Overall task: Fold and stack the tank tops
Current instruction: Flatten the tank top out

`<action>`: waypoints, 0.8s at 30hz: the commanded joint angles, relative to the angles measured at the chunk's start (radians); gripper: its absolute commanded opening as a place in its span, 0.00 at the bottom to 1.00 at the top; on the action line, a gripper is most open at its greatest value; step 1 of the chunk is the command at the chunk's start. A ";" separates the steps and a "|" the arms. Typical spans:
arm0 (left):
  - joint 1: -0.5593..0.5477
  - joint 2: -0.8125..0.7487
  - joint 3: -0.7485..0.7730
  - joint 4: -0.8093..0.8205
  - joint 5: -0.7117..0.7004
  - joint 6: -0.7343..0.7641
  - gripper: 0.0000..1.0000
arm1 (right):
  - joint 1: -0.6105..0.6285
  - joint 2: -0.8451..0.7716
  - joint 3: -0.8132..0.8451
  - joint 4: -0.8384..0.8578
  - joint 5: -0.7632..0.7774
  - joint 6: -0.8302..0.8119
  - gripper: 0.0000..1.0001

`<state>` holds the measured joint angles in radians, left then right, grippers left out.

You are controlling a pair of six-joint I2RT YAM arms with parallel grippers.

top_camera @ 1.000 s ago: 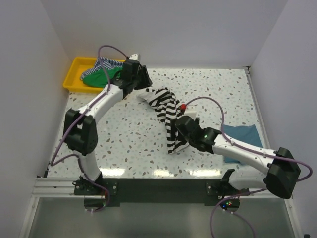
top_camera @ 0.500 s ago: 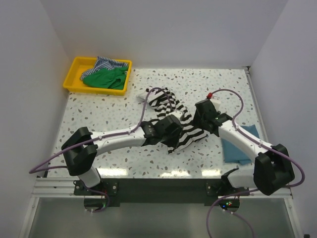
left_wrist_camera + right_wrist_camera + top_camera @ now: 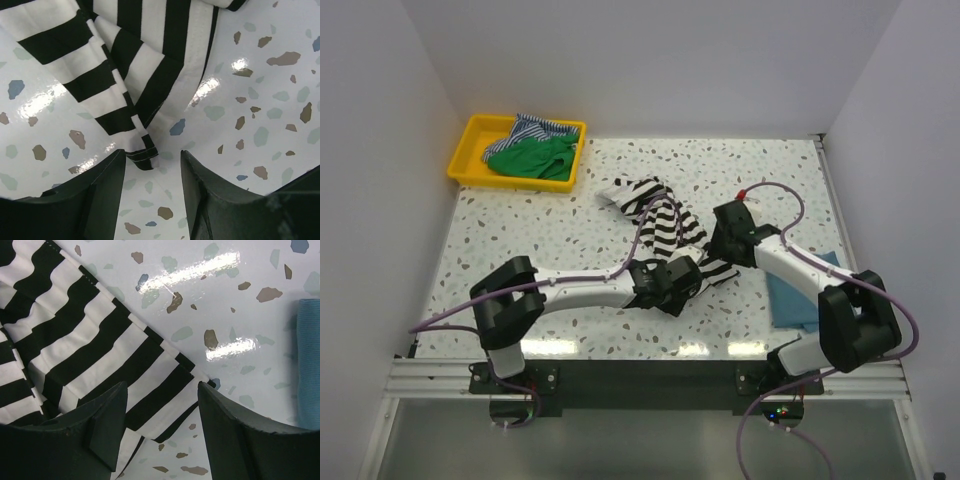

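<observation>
Jaws stand apart on our left gripper (image 3: 151, 159) and right gripper (image 3: 161, 390); we must pinch the corners of the striped top (image 3: 660, 215) low.

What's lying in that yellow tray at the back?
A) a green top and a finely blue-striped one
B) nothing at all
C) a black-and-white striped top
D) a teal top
A: the yellow tray holds a green top with a finely blue-striped top behind it. The black-and-white striped top lies mid-table, and the teal top lies near its right edge.
</observation>
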<state>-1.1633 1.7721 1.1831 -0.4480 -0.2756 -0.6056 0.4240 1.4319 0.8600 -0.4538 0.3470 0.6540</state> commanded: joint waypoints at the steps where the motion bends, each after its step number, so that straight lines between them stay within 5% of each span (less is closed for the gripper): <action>1: -0.029 0.021 0.052 0.006 -0.043 0.024 0.52 | -0.008 0.021 0.036 0.033 -0.017 -0.008 0.61; 12: -0.035 0.076 0.058 -0.004 -0.197 0.021 0.40 | -0.010 0.019 0.024 0.044 -0.039 -0.011 0.60; 19: -0.033 0.006 0.029 -0.008 -0.266 0.004 0.01 | -0.010 0.041 0.004 0.040 -0.034 -0.016 0.58; 24: 0.016 -0.082 -0.055 0.002 -0.257 -0.020 0.00 | -0.010 0.055 -0.004 0.030 -0.037 -0.020 0.56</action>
<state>-1.1851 1.7870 1.1713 -0.4530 -0.4862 -0.6006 0.4179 1.4811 0.8597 -0.4332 0.3183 0.6468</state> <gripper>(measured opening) 0.022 0.567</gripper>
